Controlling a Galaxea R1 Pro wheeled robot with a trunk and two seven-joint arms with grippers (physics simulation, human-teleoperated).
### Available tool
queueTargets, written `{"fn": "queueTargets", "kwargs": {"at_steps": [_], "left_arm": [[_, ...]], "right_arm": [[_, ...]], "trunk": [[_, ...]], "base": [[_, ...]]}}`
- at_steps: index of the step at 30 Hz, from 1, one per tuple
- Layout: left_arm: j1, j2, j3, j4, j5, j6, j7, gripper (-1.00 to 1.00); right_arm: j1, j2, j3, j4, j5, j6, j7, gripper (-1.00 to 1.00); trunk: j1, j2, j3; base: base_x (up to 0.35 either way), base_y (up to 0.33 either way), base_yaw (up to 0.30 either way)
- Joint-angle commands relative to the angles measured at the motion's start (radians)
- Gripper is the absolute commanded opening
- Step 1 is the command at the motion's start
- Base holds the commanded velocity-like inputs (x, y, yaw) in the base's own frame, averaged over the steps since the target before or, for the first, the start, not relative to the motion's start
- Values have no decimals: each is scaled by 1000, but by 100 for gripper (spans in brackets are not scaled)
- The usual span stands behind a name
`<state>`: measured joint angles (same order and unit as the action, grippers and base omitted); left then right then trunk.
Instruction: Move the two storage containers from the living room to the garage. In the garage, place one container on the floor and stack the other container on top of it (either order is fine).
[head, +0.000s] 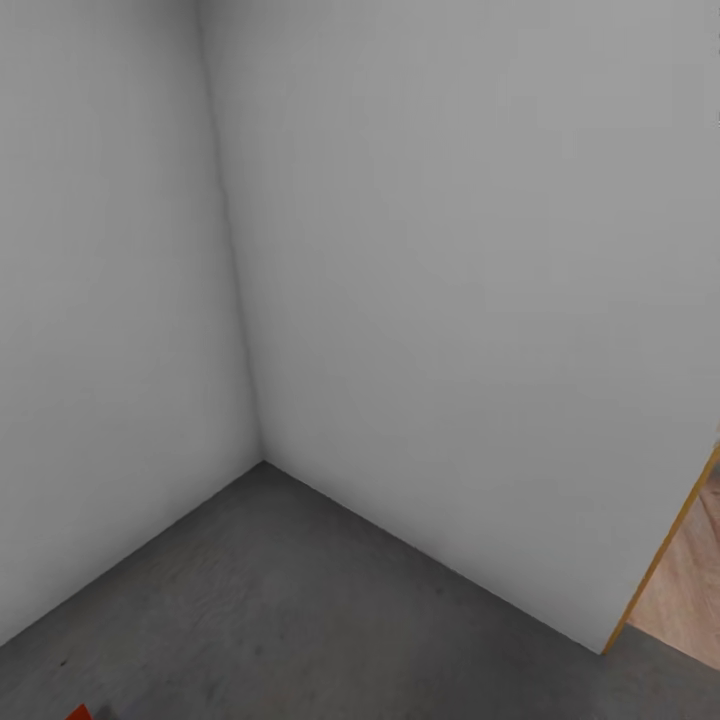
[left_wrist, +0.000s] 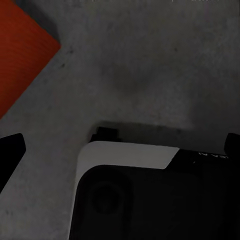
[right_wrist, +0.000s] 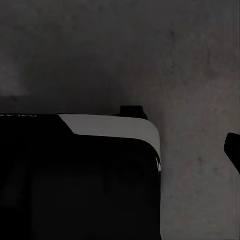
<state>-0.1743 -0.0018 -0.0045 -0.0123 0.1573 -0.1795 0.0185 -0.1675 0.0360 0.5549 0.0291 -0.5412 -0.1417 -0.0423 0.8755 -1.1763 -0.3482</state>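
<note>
A flat red-orange part of one storage container lies on the dark grey concrete floor in the left wrist view. A small red corner of it peeks in at the head view's lower left edge. My left gripper hangs open above the floor, apart from the container, with one dark fingertip at each side of the picture. Of my right gripper, a single fingertip shows far out to one side, with nothing held. The garage corner with plain white-grey walls lies ahead.
My own white-and-black base sits under both wrist cameras, over the floor. At the head view's right, a honey-wood door frame edge borders light wood-plank flooring beyond the wall. Grey floor spreads toward the corner.
</note>
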Motion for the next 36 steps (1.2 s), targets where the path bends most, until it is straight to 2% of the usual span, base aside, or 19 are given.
{"fn": "queueTargets", "kwargs": {"at_steps": [1,8,36], "left_arm": [[-1,-1,-1,0,6,-3,1,100],[-1,-1,-2,0,6,-3,1,100],[-1,-1,-2,0,6,-3,1,100]], "right_arm": [[-1,0,9,3,-8,-6,-1,100],[-1,-12,9,3,-10,-7,-1,100],[-1,-13,10,3,-14,-7,-1,100]], "trunk": [[0,-1,-1],[0,-1,-1],[0,-1,1]], "base": [[0,0,-139],[0,0,-210],[0,0,-241]]}}
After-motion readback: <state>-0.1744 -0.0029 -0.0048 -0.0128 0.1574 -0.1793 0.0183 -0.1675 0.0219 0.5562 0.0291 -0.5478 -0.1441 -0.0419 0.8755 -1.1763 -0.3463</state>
